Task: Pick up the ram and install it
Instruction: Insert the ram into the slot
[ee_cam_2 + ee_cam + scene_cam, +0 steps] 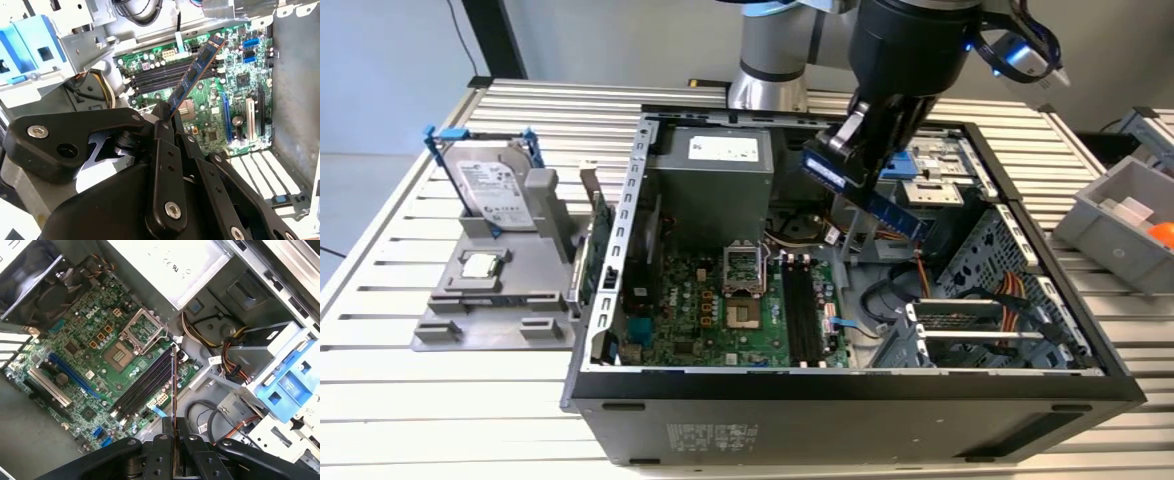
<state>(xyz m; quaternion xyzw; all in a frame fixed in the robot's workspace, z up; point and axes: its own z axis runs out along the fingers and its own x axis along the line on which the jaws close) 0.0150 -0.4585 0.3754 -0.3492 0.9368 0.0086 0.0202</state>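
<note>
The ram (881,205), a thin blue stick with dark chips, hangs tilted above the open computer case (854,385), over the space to the exterior view's right of the motherboard. My gripper (847,150) is shut on the middle of it. In the second wrist view the ram (192,75) slants out from the black fingers (162,145) over the black memory slots (165,75). In the first wrist view the ram (173,390) appears edge-on, and its far end lies near one end of the slots (145,385). The slots (801,310) hold no stick.
Inside the case sit the green motherboard (707,320), the open processor socket (743,270), a power supply (720,170), cables and a blue drive bay (285,385). At the exterior view's left, a grey stand holds a hard drive (494,190) and a processor chip (480,265). A grey bin (1121,210) stands at the right.
</note>
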